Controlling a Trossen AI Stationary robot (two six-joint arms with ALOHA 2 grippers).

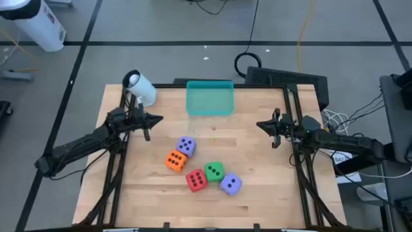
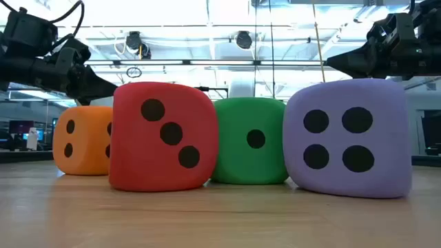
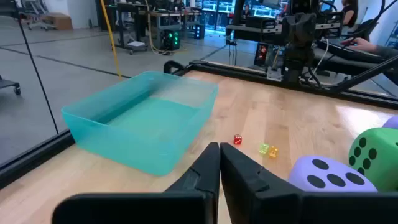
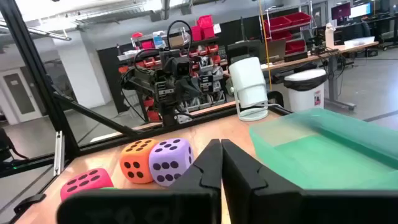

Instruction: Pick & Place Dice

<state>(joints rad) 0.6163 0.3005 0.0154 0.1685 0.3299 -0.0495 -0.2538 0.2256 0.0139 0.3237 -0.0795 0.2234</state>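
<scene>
Five soft dice sit on the wooden table near its front middle: a purple one (image 1: pixel 186 145), an orange one (image 1: pixel 174 160), a red one (image 1: pixel 196 180), a green one (image 1: pixel 214 171) and a second purple one (image 1: pixel 231 184). In the low view the red die (image 2: pixel 162 134) and a purple die (image 2: pixel 348 138) stand nearest. The shallow teal tray (image 1: pixel 210 98) rests at the far middle. My left gripper (image 1: pixel 158 118) hovers shut above the table's left side, pointing right. My right gripper (image 1: pixel 259 124) hovers shut above the right side, pointing left. Neither touches anything.
A white cylinder (image 1: pixel 140 87) stands at the far left corner. Three tiny dice, one red (image 3: pixel 237 140), one green and one yellow, lie on the table between the tray and the big dice. A black box (image 1: pixel 290 80) sits at the far right corner.
</scene>
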